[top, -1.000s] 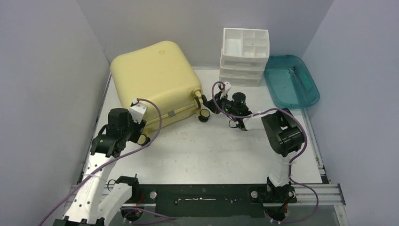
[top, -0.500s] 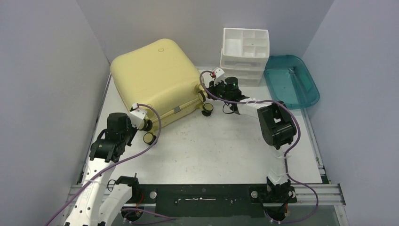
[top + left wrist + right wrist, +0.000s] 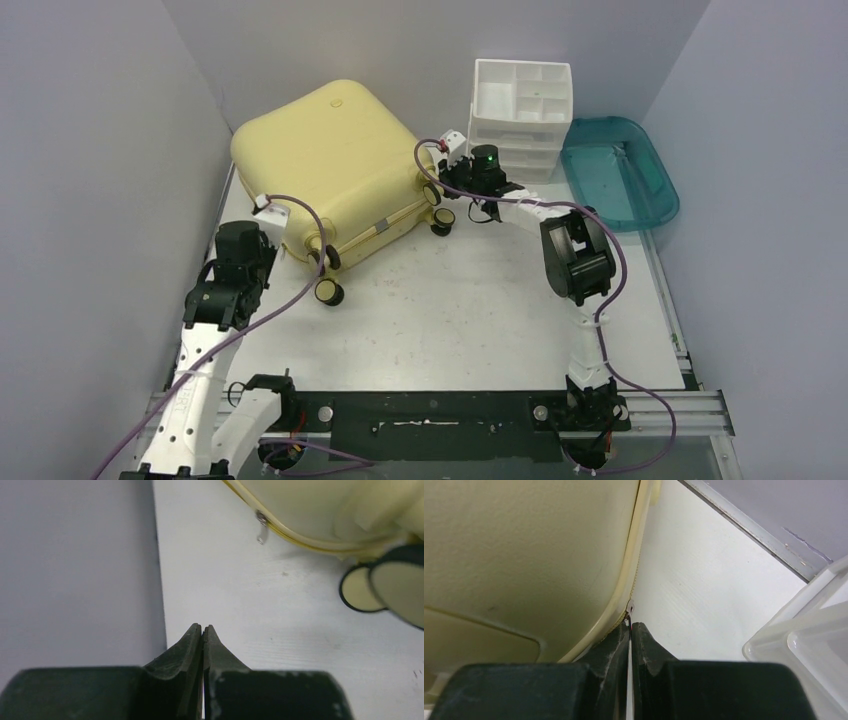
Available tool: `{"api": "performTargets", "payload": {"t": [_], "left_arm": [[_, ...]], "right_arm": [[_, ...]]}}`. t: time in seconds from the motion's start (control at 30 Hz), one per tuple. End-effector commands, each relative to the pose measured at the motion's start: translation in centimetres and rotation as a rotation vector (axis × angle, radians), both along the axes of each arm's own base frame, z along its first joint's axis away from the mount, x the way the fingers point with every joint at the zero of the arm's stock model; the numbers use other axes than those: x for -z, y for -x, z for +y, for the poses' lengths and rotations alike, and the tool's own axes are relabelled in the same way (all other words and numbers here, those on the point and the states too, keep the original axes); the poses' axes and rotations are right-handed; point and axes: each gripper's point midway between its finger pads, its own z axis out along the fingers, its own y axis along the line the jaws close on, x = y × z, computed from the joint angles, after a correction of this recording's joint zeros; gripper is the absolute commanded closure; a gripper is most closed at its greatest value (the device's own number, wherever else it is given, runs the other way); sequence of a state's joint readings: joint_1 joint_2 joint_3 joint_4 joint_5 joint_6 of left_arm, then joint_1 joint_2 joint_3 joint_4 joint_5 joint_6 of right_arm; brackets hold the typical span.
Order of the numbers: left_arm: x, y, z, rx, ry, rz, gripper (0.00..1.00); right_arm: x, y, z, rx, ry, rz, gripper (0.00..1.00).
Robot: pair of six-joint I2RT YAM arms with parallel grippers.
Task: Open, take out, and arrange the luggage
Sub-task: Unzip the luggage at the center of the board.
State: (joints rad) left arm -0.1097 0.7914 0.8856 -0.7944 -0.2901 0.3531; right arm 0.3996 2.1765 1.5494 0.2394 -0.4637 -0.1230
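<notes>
In the right wrist view the zipper pull (image 3: 629, 610) is only a tiny sliver at the pressed-together tips of the right pincer (image 3: 630, 629), the rest buried between them. From above, those tips are hidden under the wrist. In the left wrist view the luggage (image 3: 325, 510) runs off at 1 o'clock. Its wheels (image 3: 357, 587) at 3 o'clock are blurred, one cut by the edge.

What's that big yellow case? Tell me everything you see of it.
The pale-yellow hard-shell suitcase lies flat and closed on the white table, far left, rounded corners, plastic-looking. Yellow wheels with black rims sit along its near edge. A zipper seam rings its edge; the right tool is shut on a metal zipper pull at its right corner.
</notes>
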Motion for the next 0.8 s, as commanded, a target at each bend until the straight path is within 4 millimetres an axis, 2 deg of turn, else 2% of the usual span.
{"api": "performTargets", "payload": {"t": [0.0,0.1,0.17,0.3,0.47,0.77], "left_arm": [[-5.6,-2.8,4.1,-0.275,-0.041,-0.217,1.00],[-5.8,-4.0,6.2,-0.380,-0.062,-0.236,1.00],[-5.4,-4.8,8.4,-0.459,-0.060,-0.231,1.00],[-4.2,-7.7,11.3,-0.537,-0.022,-0.213,1.00],[-3.2,-11.7,12.3,-0.559,-0.018,-0.212,1.00],[-1.5,-17.7,15.5,-0.650,-0.124,-0.207,1.00]], "right_arm": [[-0.5,0.2,1.1,-0.106,0.014,-0.031,1.00],[-1.1,1.9,2.7,-0.195,-0.025,-0.031,1.00],[-1.2,3.3,3.6,-0.243,-0.039,-0.025,1.00],[-1.4,6.2,4.6,-0.298,-0.045,-0.027,1.00],[-1.9,8.6,5.0,-0.330,-0.071,-0.018,1.00],[-2.7,12.5,5.8,-0.376,-0.104,-0.018,1.00]]}}
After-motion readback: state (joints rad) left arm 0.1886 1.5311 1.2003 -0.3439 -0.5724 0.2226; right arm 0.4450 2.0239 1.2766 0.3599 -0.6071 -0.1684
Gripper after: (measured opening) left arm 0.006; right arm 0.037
